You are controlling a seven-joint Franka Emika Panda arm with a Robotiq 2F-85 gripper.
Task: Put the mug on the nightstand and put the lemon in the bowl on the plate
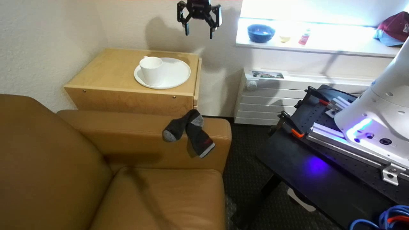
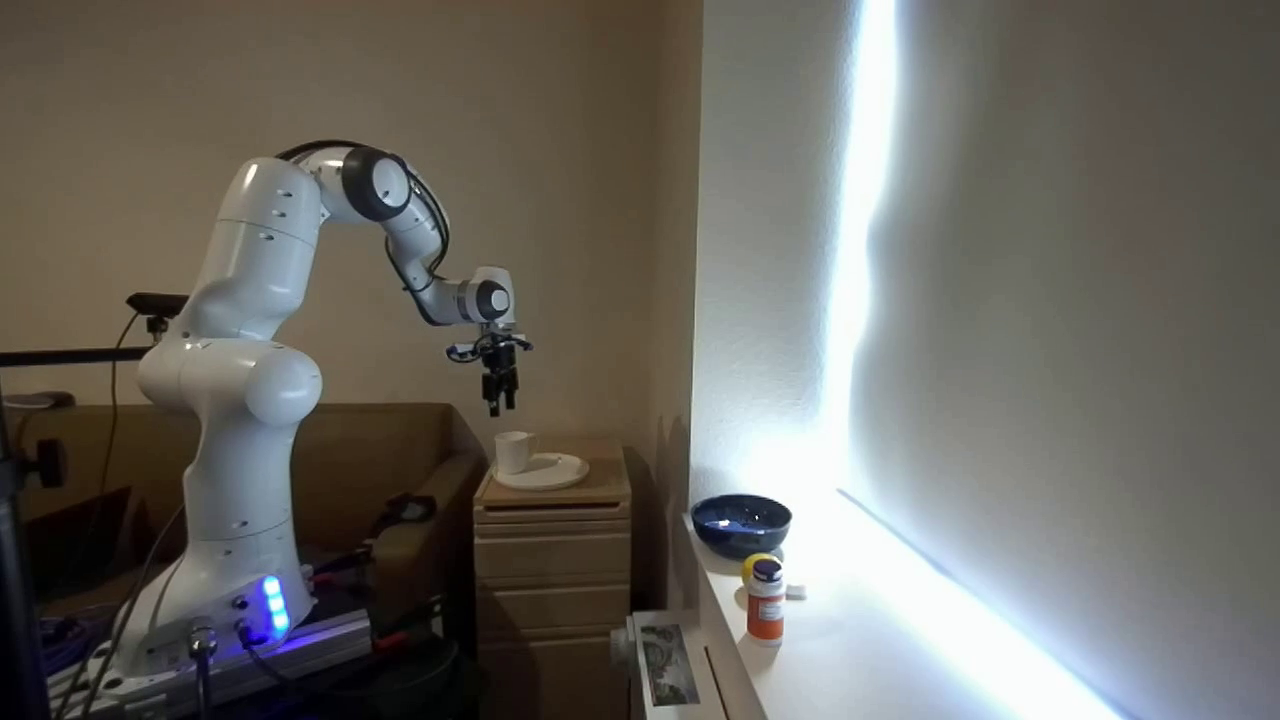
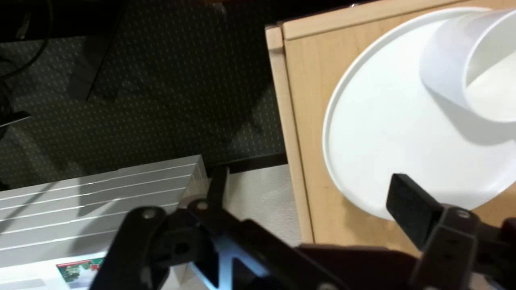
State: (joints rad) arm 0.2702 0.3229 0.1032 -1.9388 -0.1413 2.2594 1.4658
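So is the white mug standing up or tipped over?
Standing up. The mug has its base down on the plate in both exterior views, and the wrist view looks into its open top.

In an exterior view you look down over the sofa (image 1: 115,163) toward the tabletop (image 1: 105,70). In an exterior view you face the arm (image 2: 245,390) nearly level, the tabletop farther off. Your wrist view looks steeply down, close over the plate (image 3: 395,129). All share it; both exterior views, the sill (image 1: 338,43).
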